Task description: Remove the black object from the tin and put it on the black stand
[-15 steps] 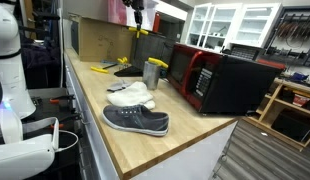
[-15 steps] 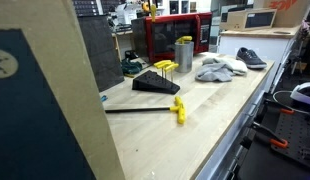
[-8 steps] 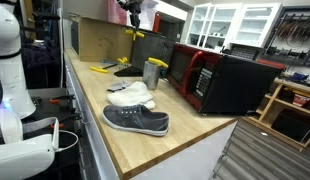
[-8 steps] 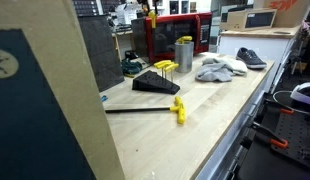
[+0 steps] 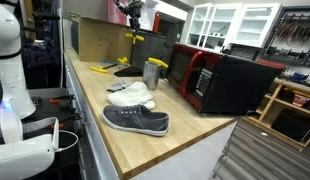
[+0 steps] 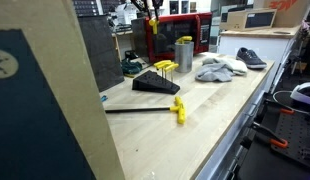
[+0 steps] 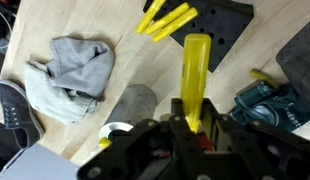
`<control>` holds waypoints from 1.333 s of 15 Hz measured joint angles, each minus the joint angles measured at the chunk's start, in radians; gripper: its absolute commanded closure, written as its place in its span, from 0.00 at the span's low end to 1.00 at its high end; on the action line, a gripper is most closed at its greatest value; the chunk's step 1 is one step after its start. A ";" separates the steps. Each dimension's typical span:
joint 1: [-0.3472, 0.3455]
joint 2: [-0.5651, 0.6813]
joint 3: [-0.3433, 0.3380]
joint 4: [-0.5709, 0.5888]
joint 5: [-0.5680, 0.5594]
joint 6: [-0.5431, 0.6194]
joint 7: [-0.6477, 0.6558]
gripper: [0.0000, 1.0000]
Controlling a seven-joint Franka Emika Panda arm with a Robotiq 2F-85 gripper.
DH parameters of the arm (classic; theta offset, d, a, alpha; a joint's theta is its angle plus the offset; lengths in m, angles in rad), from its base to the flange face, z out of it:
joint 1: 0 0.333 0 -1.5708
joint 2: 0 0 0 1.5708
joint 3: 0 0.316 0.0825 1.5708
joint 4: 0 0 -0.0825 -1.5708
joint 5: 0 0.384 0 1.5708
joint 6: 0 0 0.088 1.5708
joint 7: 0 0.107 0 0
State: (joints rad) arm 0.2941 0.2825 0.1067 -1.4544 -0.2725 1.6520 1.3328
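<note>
My gripper (image 7: 196, 126) is shut on the black object, whose yellow part sticks out between the fingers. In both exterior views the gripper (image 5: 132, 14) (image 6: 150, 8) holds the black object (image 5: 135, 36) (image 6: 151, 22) high above the wooden counter. The silver tin (image 5: 152, 73) (image 6: 184, 53) (image 7: 134, 104) stands upright on the counter, below and beside the gripper. The black stand (image 5: 127, 71) (image 6: 154, 82) (image 7: 217, 18) lies just past the tin and has yellow pieces resting on it.
A red-and-black microwave (image 5: 221, 80) (image 6: 175, 34) stands behind the tin. A grey shoe (image 5: 136, 121) (image 6: 250, 57) and a crumpled cloth (image 5: 130, 95) (image 7: 73, 68) lie on the counter. A yellow T-handle on a black bar (image 6: 178, 108), a flat yellow item (image 5: 103, 68) and a teal tool (image 7: 267, 101) lie near the stand.
The gripper, still holding the black object, has come down slightly, still high above the counter. Nothing on the counter has moved.
</note>
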 measured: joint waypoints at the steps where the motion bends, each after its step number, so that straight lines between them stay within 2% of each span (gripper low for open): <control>1: 0.000 0.003 0.000 0.000 0.000 0.000 0.005 0.94; 20: 0.016 0.057 0.001 0.011 -0.036 0.053 0.009 0.94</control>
State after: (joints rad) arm 0.3099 0.3400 0.1077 -1.4430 -0.3089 1.7055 1.3414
